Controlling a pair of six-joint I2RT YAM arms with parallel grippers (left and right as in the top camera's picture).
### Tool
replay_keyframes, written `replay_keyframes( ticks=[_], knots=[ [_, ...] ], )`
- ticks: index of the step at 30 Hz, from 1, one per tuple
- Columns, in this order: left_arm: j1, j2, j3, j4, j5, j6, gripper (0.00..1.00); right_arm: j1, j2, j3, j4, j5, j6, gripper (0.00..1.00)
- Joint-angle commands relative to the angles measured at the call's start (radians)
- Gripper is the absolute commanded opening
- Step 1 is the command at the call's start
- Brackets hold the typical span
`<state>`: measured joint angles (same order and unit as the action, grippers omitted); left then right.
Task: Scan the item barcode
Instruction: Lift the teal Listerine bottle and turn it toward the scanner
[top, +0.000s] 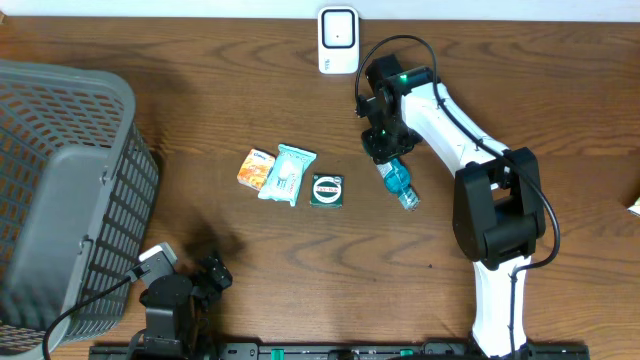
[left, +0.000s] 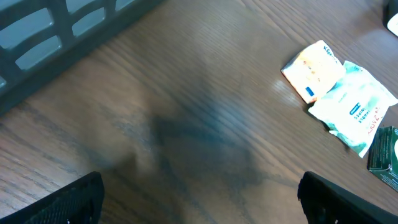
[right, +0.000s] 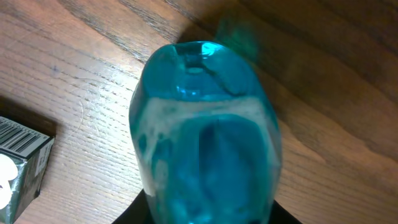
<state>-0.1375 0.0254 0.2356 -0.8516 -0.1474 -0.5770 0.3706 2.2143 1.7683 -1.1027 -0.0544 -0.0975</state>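
Note:
A blue transparent bottle (top: 403, 187) lies tilted on the wooden table, its upper end under my right gripper (top: 385, 148). In the right wrist view the bottle (right: 205, 130) fills the gap between the jaws, and dark finger parts press against both of its sides at the bottom edge. A white barcode scanner (top: 338, 40) stands at the table's far edge, just left of the right arm. My left gripper (top: 205, 280) rests low at the front left with its fingers (left: 68, 202) wide apart over bare wood.
An orange packet (top: 256, 168), a pale wipes packet (top: 287, 173) and a dark green box (top: 327, 189) lie in a row left of the bottle. A grey mesh basket (top: 60, 190) fills the left side. The green box's corner (right: 18, 168) shows beside the bottle.

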Motion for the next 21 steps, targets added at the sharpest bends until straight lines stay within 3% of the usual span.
replay_keyframes(
  ticks=[1, 3, 4, 5, 13, 21],
  knots=[
    [0.003, -0.002, -0.004, -0.063, -0.029, 0.002, 0.98, 0.003, 0.004, 0.011, 0.002, -0.008, 0.007, 0.27],
    [0.003, -0.002, -0.004, -0.063, -0.029, 0.003, 0.98, 0.003, 0.004, 0.006, 0.001, -0.008, 0.007, 0.20],
    [0.003, -0.002, -0.004, -0.063, -0.029, 0.003, 0.98, 0.003, 0.004, -0.004, 0.009, -0.009, 0.007, 0.07],
    [0.003, -0.002, -0.004, -0.063, -0.029, 0.002, 0.98, 0.003, 0.004, -0.011, 0.010, -0.018, 0.007, 0.01],
    [0.003, -0.002, -0.004, -0.063, -0.029, 0.003, 0.98, -0.025, 0.002, 0.023, -0.175, -0.606, -0.296, 0.01],
    [0.003, -0.002, -0.004, -0.063, -0.029, 0.002, 0.98, -0.050, 0.002, 0.023, -0.443, -0.921, -0.615, 0.01]
  ],
)
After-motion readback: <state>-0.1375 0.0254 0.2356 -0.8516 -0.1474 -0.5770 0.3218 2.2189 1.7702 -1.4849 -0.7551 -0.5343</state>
